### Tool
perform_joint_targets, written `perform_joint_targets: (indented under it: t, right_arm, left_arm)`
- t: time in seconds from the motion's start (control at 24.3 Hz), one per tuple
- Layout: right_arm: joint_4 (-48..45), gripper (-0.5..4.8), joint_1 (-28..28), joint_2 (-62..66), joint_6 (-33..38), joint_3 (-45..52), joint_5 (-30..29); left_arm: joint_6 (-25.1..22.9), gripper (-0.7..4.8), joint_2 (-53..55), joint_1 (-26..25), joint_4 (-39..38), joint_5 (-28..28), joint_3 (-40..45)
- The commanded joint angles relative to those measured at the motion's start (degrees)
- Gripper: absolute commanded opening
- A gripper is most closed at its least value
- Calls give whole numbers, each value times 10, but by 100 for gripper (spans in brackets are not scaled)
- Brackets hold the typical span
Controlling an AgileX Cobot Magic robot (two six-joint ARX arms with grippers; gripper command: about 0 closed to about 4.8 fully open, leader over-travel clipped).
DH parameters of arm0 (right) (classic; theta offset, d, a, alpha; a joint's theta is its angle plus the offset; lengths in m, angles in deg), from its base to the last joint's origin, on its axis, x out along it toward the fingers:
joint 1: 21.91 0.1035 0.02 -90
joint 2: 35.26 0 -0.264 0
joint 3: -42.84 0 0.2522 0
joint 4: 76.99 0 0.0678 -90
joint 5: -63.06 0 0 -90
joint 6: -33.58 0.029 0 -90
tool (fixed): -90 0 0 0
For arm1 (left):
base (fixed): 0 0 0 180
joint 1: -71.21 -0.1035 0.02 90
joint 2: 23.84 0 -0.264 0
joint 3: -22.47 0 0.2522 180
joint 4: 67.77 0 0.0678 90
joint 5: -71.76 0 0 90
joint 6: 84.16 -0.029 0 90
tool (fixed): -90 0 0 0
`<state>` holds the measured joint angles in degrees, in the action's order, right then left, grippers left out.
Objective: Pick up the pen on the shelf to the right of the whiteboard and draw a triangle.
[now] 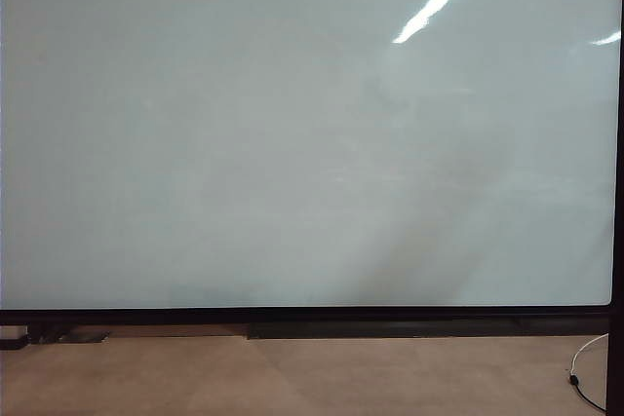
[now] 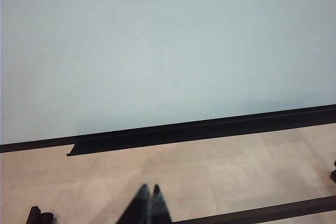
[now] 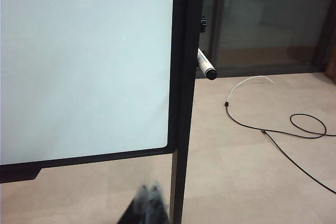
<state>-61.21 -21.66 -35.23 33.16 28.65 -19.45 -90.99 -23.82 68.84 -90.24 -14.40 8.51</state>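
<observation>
The whiteboard fills the exterior view, pale and blank inside its thin black frame; no gripper shows in that view. In the right wrist view the whiteboard ends at a black post. Beyond the post the pen sticks out, white with dark print and a black tip. My right gripper is shut and holds nothing, low in front of the post and well short of the pen. My left gripper is shut and holds nothing, above the floor in front of the whiteboard.
A black tray rail runs under the board's lower edge. Beige floor tiles lie in front. A black cable and a white cable trail over the floor right of the post. Dark glass doors stand behind.
</observation>
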Motion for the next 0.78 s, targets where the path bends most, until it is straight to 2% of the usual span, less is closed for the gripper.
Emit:
perform_joint_targets:
  t: [0.04, 0.54, 0.58, 0.62, 0.7, 0.78]
  right_arm:
    - [-8, -8, 0, 0, 2, 4, 1]
    - [-8, -8, -1, 0, 3, 4, 1]
    - [-5, -8, 0, 0, 34, 4, -16]
    - [-6, -3, -1, 0, 36, 4, -42]
    - [-17, 33, -1, 0, 34, 4, -57]
    - [-68, 123, -1, 0, 30, 4, -65]
  left_arm:
    - [0, -5, 0, 0, 6, 0, -2]
    - [0, -5, 0, 0, 6, 0, -2]
    - [0, -5, 0, 0, 6, 0, -2]
    - [0, -5, 0, 0, 6, 0, -2]
    - [0, -5, 0, 0, 6, 0, -2]
    - [0, -5, 0, 0, 6, 0, -2]
